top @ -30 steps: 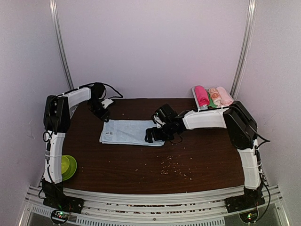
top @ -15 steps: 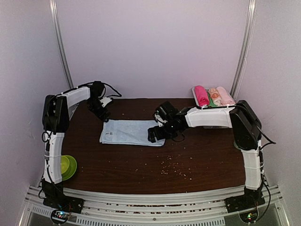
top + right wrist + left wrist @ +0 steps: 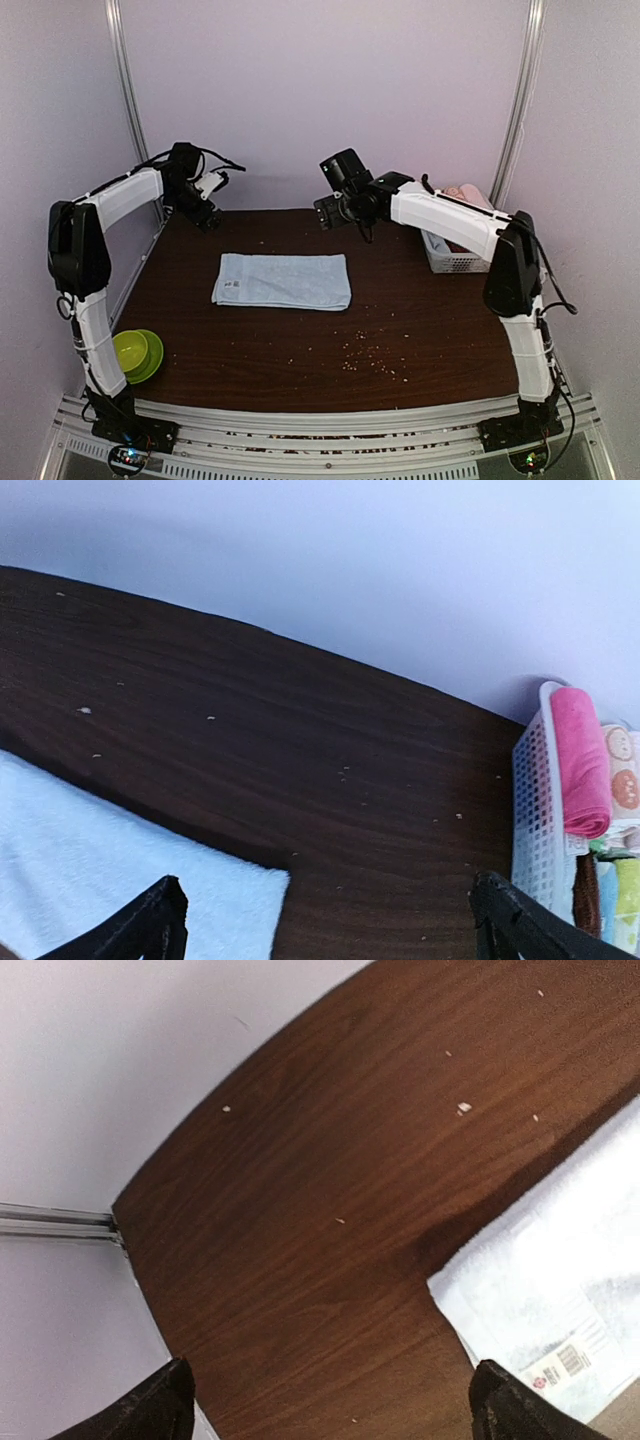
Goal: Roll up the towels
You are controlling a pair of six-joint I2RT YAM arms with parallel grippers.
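Observation:
The pale light blue towel [image 3: 283, 281] lies flat and spread out on the dark wood table [image 3: 420, 320], its white tag near the left edge. My left gripper [image 3: 207, 218] hangs open and empty above the table's far left, beyond the towel's corner [image 3: 560, 1300]; in the left wrist view its point is [image 3: 335, 1410]. My right gripper [image 3: 328, 214] is open and empty, raised above the far middle of the table; the towel's corner [image 3: 120, 880] shows below it [image 3: 325, 925]. The magenta-pink towel [image 3: 580, 760] lies rolled in the white basket [image 3: 530, 810].
The white basket [image 3: 450, 258] stands at the far right, partly behind my right arm, with several small rolls in it. A green bowl [image 3: 135, 352] sits on the table at its near left edge. Crumbs [image 3: 365, 355] are scattered on the near middle of the table.
Both grippers have let go of the blue towel's edges and risen up and back toward the far wall. The towel stays flat. My right arm now covers part of the basket.

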